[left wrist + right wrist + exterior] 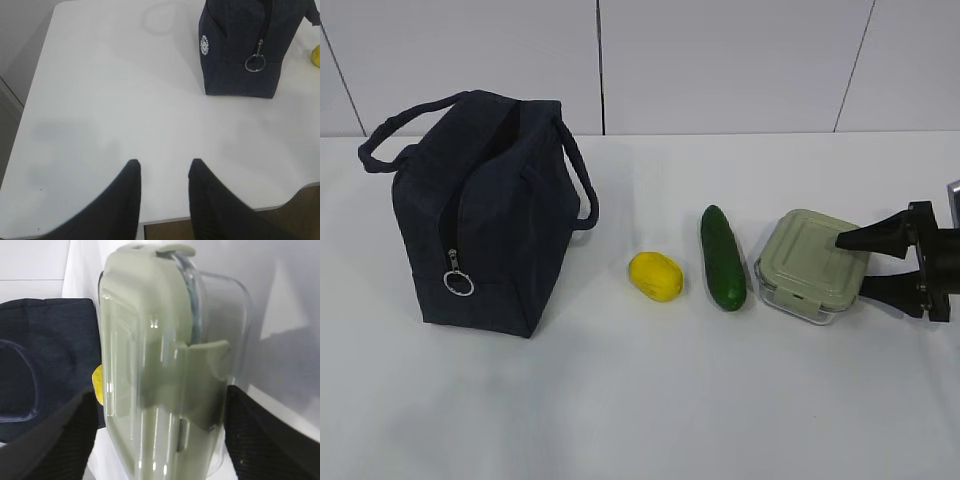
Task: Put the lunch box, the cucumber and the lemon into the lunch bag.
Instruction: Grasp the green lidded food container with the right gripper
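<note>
A plain white table (620, 400) fills the room's foreground, matte and faintly smudged. Behind the table stands a wall (720, 60) of pale panels, meeting the table's far edge, with thin dark seams (599, 60) running up it. Past the table's near rounded corner, a strip of brownish floor (300, 215) shows below the tabletop edge.

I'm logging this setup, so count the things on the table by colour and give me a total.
Navy: 1, the lunch bag
Yellow: 1, the lemon
Dark green: 1, the cucumber
Pale green lid on clear glass: 1, the lunch box
Total: 4
</note>
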`<state>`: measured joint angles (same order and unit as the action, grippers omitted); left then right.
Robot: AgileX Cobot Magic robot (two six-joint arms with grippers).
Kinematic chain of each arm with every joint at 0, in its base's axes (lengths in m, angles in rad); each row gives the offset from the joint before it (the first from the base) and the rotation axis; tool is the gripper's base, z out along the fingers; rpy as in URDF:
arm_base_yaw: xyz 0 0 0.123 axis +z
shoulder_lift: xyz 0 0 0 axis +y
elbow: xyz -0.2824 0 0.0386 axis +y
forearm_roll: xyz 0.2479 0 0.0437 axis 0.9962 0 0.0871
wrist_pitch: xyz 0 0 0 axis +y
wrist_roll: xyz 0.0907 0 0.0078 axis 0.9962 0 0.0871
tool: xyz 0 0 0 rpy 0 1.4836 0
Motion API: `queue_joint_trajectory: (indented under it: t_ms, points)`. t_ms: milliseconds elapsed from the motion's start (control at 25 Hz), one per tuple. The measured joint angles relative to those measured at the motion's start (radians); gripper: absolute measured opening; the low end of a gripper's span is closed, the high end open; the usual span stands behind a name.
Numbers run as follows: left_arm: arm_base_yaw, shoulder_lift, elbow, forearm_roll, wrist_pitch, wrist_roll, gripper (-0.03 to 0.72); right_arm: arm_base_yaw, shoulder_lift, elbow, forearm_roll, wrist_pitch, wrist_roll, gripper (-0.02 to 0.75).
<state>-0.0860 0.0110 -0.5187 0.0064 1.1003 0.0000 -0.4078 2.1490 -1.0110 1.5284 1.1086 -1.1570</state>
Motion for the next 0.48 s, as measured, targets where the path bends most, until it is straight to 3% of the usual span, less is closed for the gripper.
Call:
queue_joint_trajectory:
  t_ms: [480]
  points:
    - [0.0, 0.0, 0.0, 0.0, 0.0, 0.0, 0.236, 0.033, 0.031, 0.0, 0.003, -0.005, 0.0, 0.587]
